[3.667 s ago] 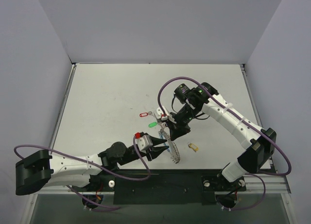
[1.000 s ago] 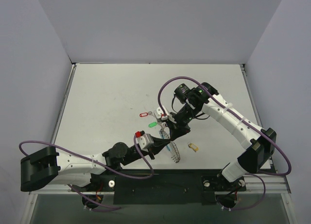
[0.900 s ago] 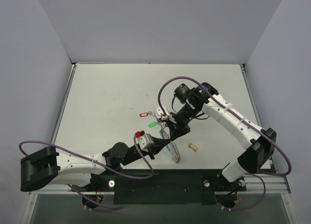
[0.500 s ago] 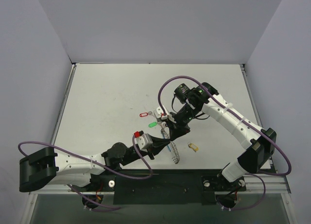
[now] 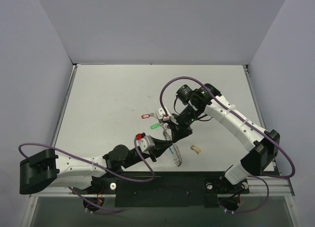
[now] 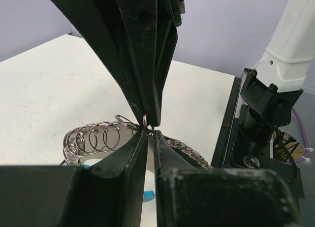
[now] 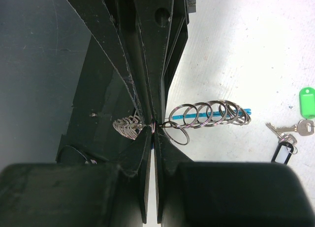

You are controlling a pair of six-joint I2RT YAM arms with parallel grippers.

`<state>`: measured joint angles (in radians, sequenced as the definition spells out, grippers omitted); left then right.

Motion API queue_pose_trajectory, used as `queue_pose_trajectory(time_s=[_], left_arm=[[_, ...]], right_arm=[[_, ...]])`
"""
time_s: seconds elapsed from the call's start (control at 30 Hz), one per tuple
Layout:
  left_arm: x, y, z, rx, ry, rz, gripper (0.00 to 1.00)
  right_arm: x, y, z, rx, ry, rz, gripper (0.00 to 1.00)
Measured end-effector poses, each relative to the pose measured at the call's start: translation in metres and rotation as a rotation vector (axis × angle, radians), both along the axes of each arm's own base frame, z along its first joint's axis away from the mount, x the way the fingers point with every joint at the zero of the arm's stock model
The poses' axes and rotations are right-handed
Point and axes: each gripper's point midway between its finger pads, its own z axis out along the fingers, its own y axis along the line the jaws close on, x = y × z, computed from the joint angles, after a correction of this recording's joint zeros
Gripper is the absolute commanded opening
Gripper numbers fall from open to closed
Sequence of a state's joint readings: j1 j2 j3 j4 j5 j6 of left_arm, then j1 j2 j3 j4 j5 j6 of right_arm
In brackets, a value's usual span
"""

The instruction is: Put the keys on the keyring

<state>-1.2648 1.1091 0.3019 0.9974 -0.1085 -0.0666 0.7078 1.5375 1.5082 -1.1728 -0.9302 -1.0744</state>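
Observation:
The keyring, a long coil of silvery wire, hangs in the grippers near the table's front edge. My right gripper is shut on one loop of it, with more loops fanning out to the right. My left gripper meets it tip to tip. Its jaws stand a narrow slit apart, with coil wire pinched at their tips. Coil loops spread to either side. Loose on the table are the keys: red tag, green tag, yellow tag, black tag.
The right arm's base and the black front rail lie just behind the left gripper. Grey walls enclose the white table on three sides.
The left gripper has crept slightly up and left along the coil, and its jaws have closed. The right gripper and the loose keys have stayed put.

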Motion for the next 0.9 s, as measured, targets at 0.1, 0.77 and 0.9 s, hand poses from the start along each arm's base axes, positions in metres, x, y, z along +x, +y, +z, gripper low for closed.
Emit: queue_pose_trajectory(time_s=[0.1, 0.77, 0.9], left_arm=[[0.001, 0.0, 0.0, 0.0, 0.001, 0.009, 0.13], [0.009, 0.015, -0.001, -0.036, 0.054, 0.084, 0.0], [0.009, 0.018, -0.001, -0.046, 0.064, 0.089, 0.0]], right_arm=[[0.0, 0.0, 0.0, 0.001, -0.001, 0.0, 0.0], [0.006, 0.006, -0.003, 0.008, 0.006, -0.04, 0.12], [0.004, 0.005, -0.006, 0.0, 0.015, -0.043, 0.13]])
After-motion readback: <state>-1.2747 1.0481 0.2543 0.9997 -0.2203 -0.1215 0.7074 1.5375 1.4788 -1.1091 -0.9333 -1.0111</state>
